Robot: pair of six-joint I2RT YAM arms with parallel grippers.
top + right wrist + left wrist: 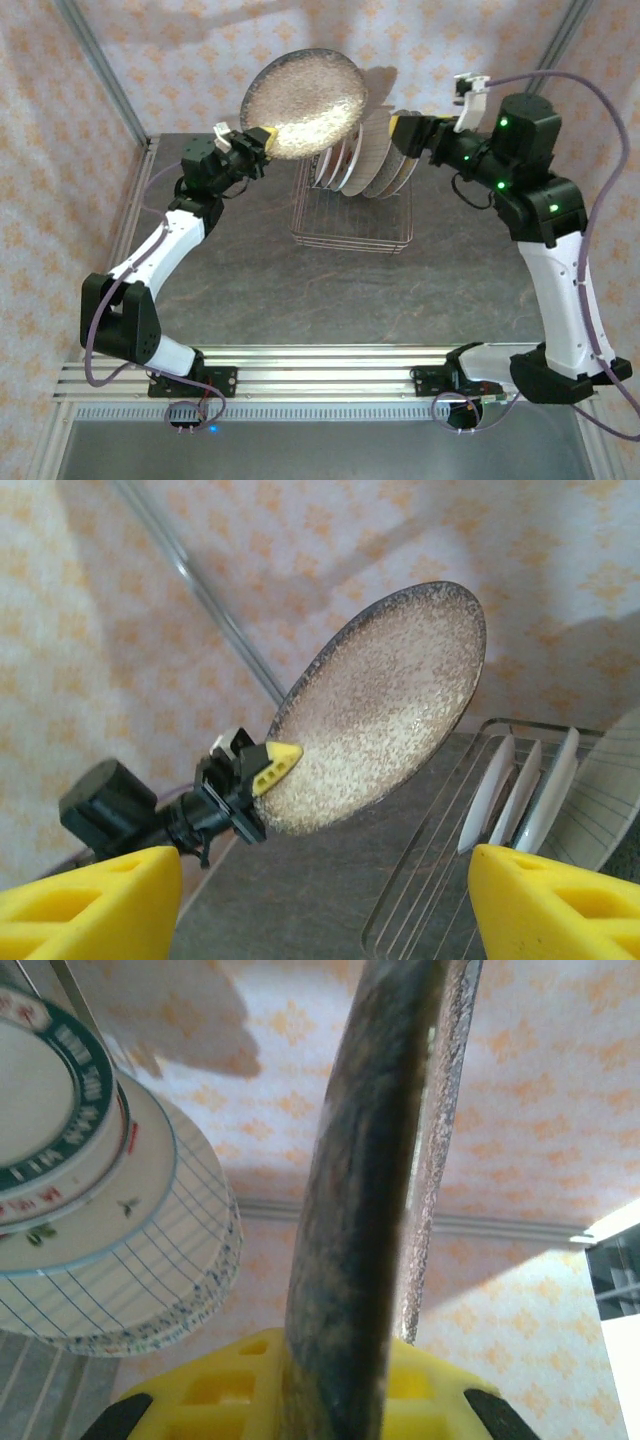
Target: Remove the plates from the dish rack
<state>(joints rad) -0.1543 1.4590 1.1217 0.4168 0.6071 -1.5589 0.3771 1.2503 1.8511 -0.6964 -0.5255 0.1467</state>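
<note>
One speckled plate rim-first between left jaws

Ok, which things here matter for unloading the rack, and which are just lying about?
Part of the job:
- speckled plate, gripped at its rim by the left gripper
- plates standing in the dish rack
- right gripper, open, beside them

Just there:
- table
- patterned backdrop
- aluminium rail

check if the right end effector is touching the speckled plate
Apart. The right wrist view shows the speckled plate held by the left end effector, well ahead of the open right end effector, with clear space between.
</note>
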